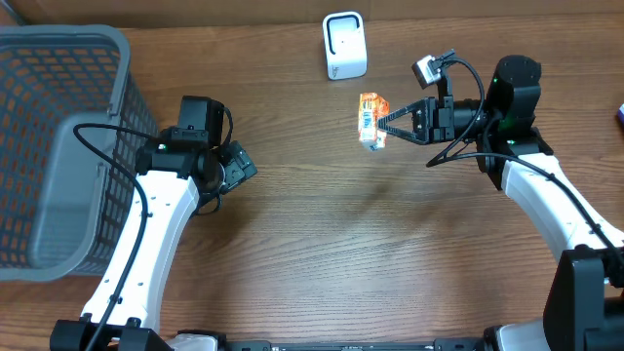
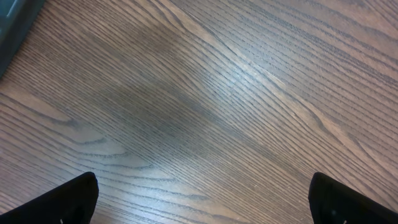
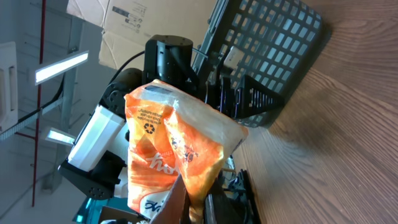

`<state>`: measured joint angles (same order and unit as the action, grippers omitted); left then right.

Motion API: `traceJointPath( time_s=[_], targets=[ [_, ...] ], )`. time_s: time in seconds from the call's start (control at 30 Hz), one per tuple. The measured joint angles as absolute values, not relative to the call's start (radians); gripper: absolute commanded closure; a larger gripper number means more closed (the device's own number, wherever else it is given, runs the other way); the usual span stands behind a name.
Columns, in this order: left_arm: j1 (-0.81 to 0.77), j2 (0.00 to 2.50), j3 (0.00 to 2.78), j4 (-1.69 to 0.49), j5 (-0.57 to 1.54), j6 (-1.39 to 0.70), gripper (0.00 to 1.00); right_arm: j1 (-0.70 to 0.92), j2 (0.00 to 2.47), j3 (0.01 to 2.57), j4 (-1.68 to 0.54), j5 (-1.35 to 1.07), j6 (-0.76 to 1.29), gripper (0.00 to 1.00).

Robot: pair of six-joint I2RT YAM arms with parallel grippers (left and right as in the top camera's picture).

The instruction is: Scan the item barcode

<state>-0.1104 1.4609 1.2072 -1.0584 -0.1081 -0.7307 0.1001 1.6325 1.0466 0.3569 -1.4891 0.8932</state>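
Between the closed fingertips of my right gripper (image 1: 381, 126) hangs the packet (image 3: 174, 149), held aloft: light, crinkly and limp, I judge, best pinched at its sealed edge to keep the printed face flat. My left gripper (image 2: 204, 200) gapes wide, empty.

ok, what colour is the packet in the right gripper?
Orange packet with white lettering, clearest in the right wrist view.

Recycling sign on orange packet (image 3: 177, 146); other lettering illegible.
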Motion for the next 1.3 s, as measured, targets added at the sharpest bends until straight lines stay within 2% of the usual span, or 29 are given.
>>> traceJointPath(
  time_s=[1.3],
  targets=[
    [-0.11,1.461,1.207,-1.058,-0.108,-0.731,0.0,0.121,1.633,1.047,0.355,-1.433,0.912,0.96]
  ],
)
